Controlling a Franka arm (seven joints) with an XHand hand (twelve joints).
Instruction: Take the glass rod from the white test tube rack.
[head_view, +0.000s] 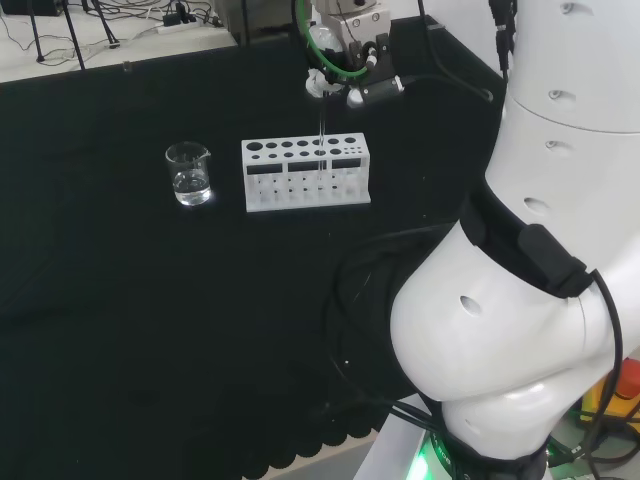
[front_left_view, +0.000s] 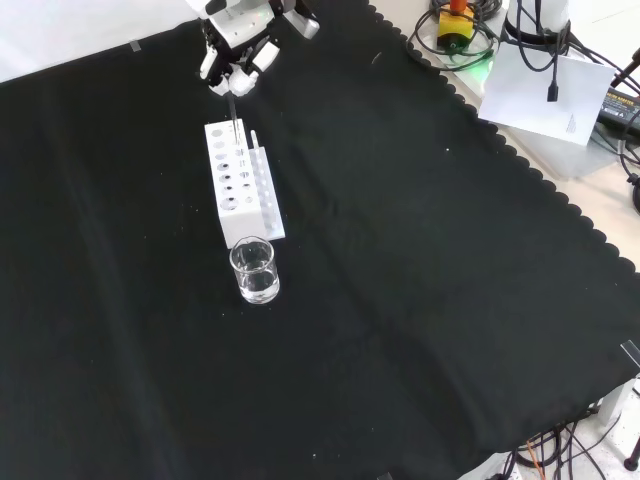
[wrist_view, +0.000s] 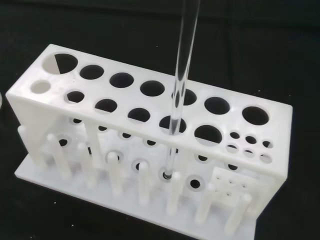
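One slick, brittle glass rod (wrist_view: 179, 95) at rack (wrist_view: 150, 145) three o'clock, pinched near top by fingers (head_view: 330, 90); best lifted straight

Even, bright overhead light in head and front views. Black cloth (front_left_view: 400, 250) matte, absorbs shadows. Small highlights on beaker (front_left_view: 255, 270) rim. Arm link (head_view: 500, 330) near-overexposed in head view. Wrist view dimmer: white rack (wrist_view: 150, 130) sharp, glass rod (wrist_view: 182, 65) slightly soft toward upper end.
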